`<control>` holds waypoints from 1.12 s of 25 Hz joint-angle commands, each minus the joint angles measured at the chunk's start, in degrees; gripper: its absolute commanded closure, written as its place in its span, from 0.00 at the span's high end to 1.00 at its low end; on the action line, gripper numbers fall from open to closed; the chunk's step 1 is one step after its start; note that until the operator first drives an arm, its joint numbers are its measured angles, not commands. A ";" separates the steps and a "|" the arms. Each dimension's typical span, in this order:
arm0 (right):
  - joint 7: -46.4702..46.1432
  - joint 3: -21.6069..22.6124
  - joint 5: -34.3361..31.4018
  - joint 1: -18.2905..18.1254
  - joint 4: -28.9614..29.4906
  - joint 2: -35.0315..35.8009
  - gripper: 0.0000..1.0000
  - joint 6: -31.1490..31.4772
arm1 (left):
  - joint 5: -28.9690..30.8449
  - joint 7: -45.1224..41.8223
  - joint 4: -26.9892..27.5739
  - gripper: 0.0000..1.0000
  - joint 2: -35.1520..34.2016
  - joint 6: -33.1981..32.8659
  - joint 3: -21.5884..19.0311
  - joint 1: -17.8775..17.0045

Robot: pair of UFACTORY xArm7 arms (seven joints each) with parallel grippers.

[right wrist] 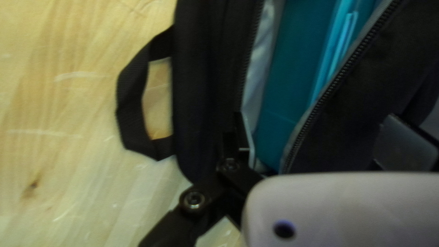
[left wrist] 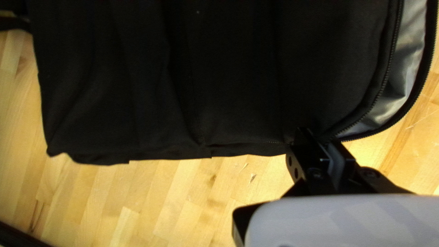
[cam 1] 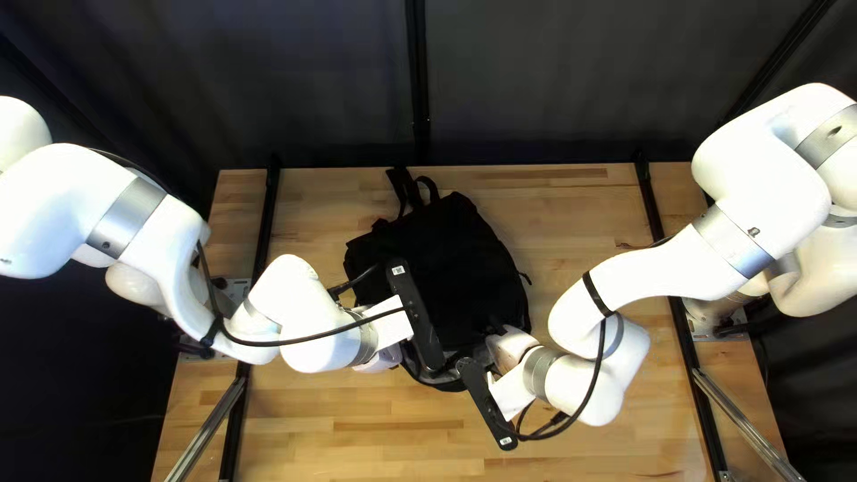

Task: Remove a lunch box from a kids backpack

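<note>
Left hand (left wrist: 323, 145) narrow, pinching an edge of the black fabric backpack (cam 1: 446, 254) on the pale wooden counter (cam 1: 571, 214). Right hand (right wrist: 323, 128) spread wide at the unzipped opening. Teal lunch box (right wrist: 289, 82) inside. Step: likely bag steadied, reach-in. Next: right goes deeper, straddles box, closes, draws it out.

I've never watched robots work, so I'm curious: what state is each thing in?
Black cloth backpack: lying on the table, open.
Black toothed zipper: undone, its two sides apart.
Shiny grey lining: exposed.
Teal box-like object, perhaps the lunch box: inside the backpack, partly showing.
Black webbing loop: bowed outward.
Left end effector, right end effector: at the backpack; open or shut, unclear.
</note>
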 commanded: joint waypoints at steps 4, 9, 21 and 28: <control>-0.49 -0.98 -1.77 -1.14 -1.17 -0.69 0.08 -1.62 | 0.80 -2.84 -1.49 0.00 -0.73 -1.31 -0.24 0.44; 0.23 -1.46 -2.88 -1.52 -1.94 -0.71 0.00 -2.47 | 1.08 -3.35 -1.84 0.00 -1.08 -1.52 -0.23 0.64; -4.55 -1.81 -0.21 -2.71 -0.04 -2.24 0.00 -1.30 | 2.08 -2.24 0.47 1.00 1.23 -0.59 -1.23 -0.07; -6.32 -2.63 -2.15 -4.35 -2.76 -5.44 0.00 -6.38 | 7.13 -2.72 1.76 1.00 3.01 1.23 -4.00 -1.13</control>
